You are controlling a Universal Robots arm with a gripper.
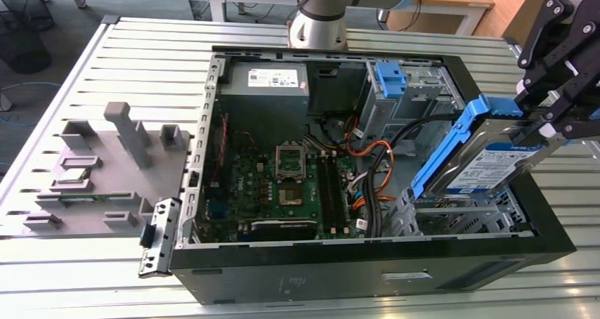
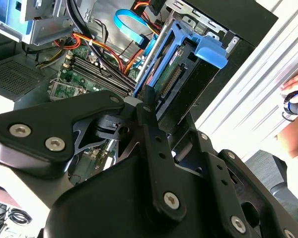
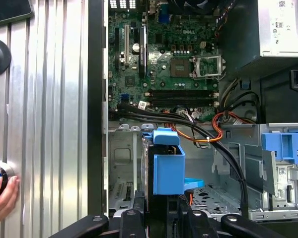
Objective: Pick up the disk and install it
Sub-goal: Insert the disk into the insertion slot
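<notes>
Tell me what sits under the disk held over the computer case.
The disk, gripped tilted by the gripper, hangs over the open metal drive cage in the computer case. The cage part straight beneath it is hidden by the disk.

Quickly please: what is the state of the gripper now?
Gripper: shut on the disk, holding it tilted over the open computer case.
</notes>
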